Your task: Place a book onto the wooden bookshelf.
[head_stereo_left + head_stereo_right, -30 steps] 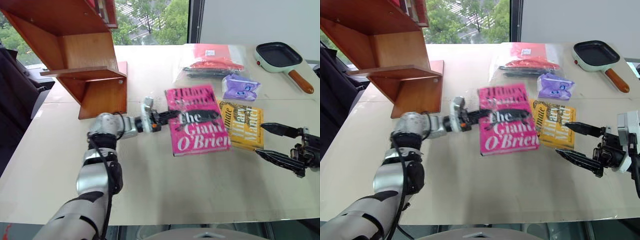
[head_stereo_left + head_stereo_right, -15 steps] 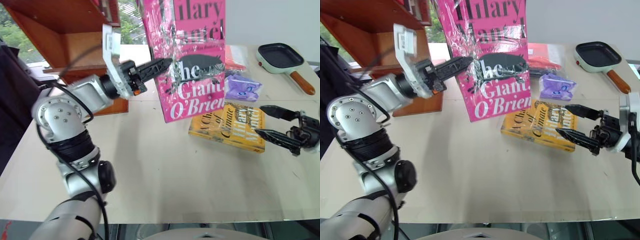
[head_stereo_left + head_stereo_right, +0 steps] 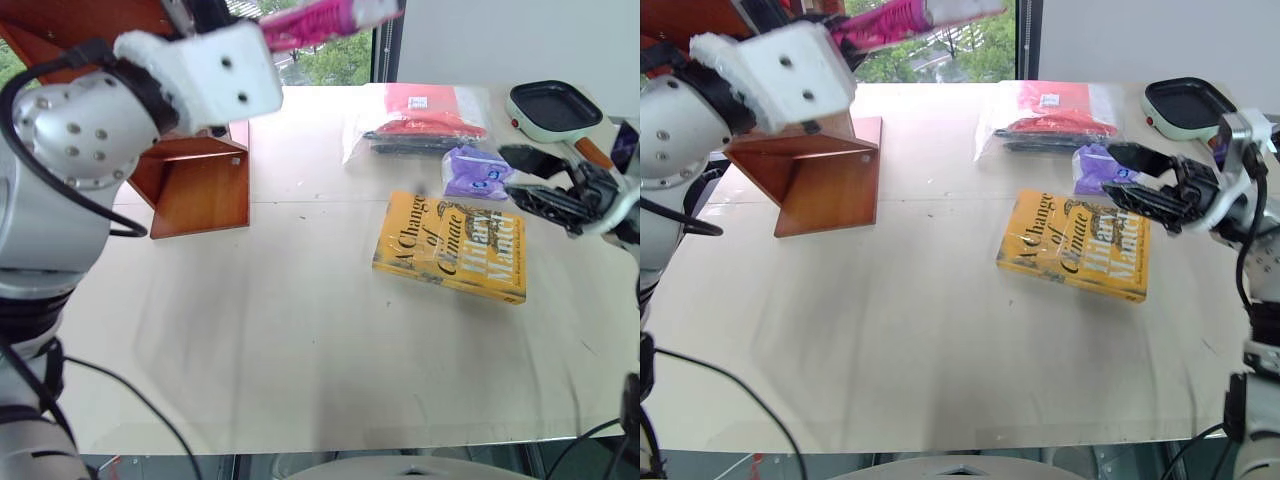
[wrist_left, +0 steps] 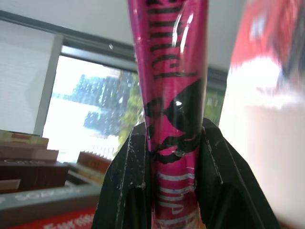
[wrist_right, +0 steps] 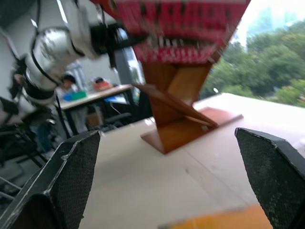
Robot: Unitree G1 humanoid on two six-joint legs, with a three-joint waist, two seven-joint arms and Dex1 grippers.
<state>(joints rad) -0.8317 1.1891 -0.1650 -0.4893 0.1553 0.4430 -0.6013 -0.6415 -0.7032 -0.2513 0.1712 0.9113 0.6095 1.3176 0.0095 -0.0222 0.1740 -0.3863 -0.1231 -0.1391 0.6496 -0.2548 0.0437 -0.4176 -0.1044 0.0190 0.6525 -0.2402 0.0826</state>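
Cut off at the frame's top edge, the book (image 3: 325, 18), clenched in the left claw (image 4: 174, 157), has risen off the table (image 3: 300, 340) beside the wooden bookshelf (image 3: 195, 185); right claw (image 3: 540, 180) gapes.

Daylight's doing all the work here, pouring in from the window (image 3: 330, 50) at about 12 o'clock, so the table (image 3: 300, 350) looks bright and pretty evenly lit with only faint soft shadows. The plastic bags (image 3: 420, 125) at 1 o'clock throw a bit of glare. The left wrist camera is backlit: window blown out white, glossy highlights on the book (image 4: 174, 95), a smeared blur at 2 o'clock. The right wrist view is soft, and the wooden bookshelf (image 5: 178, 114) looks hazy.
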